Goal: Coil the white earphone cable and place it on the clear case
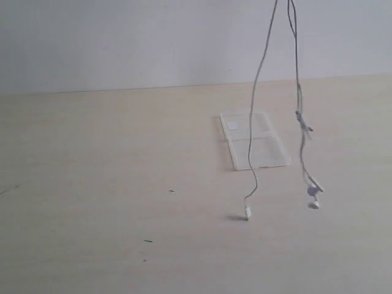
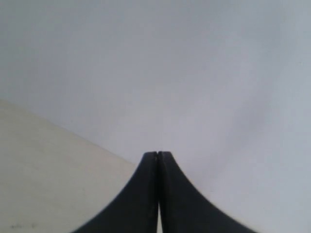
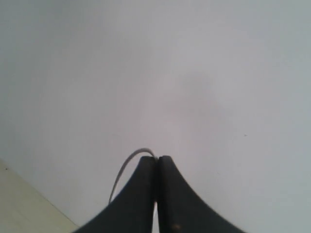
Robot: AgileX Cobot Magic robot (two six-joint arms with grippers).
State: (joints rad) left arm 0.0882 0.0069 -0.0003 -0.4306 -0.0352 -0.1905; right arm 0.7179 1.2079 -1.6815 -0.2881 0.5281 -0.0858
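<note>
The white earphone cable (image 1: 298, 92) hangs in two strands from above the exterior view's top edge. One strand ends in the plug (image 1: 247, 212) just above the table; the other carries the inline piece (image 1: 302, 119) and two earbuds (image 1: 313, 195). The clear case (image 1: 253, 139) lies flat and opened on the table behind the strands, its white patch (image 1: 233, 125) in the far half. My right gripper (image 3: 158, 158) is shut on the cable, a loop of which (image 3: 127, 167) arches out at the fingertips. My left gripper (image 2: 158, 154) is shut with nothing in it. Neither gripper shows in the exterior view.
The pale wooden table (image 1: 92, 184) meets a plain white wall (image 1: 122, 43) at the back. A few small dark specks (image 1: 147, 241) lie on the table's near left part.
</note>
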